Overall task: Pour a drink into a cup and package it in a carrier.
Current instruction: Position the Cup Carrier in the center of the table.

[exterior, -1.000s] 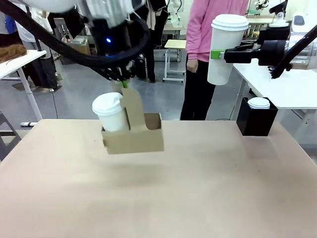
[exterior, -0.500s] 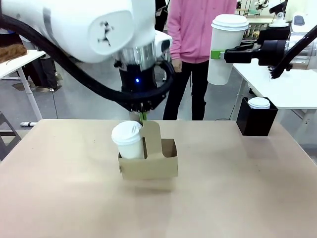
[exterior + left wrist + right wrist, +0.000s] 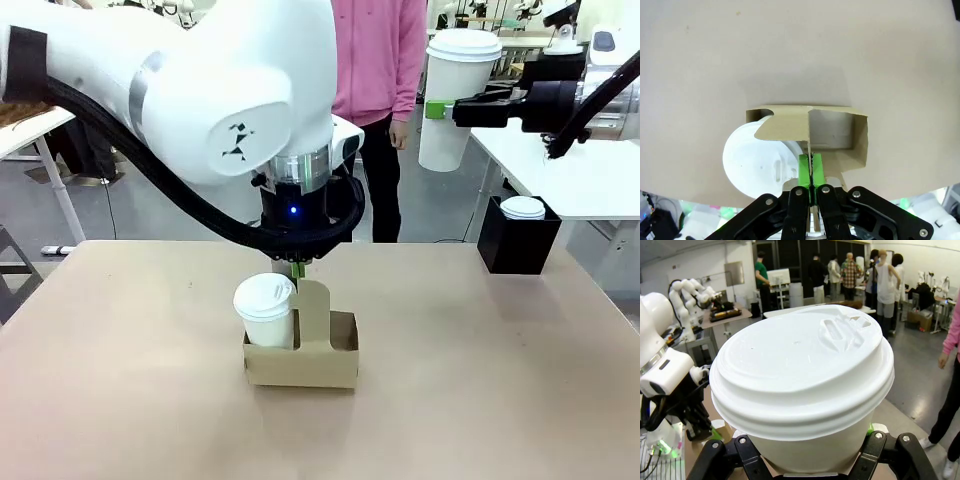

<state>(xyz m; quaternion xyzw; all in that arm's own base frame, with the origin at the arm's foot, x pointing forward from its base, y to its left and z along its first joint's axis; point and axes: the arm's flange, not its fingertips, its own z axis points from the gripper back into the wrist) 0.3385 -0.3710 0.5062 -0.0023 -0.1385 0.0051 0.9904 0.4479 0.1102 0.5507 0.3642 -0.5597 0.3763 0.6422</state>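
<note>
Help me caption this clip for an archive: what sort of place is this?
Probably a robotics lab or open workshop, not a café: a white robot arm holds a brown cardboard cup carrier at a beige table, with white workbenches and standing people behind.

light: bright, even, overhead | shadows: soft, faint | focus: sharp | wrist-view edges: bowed

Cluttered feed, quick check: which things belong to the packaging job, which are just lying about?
Job: carrier, held by left gripper; lidded cup in it; second lidded cup in right gripper.
Lying about: black box, white lid on top.
</note>
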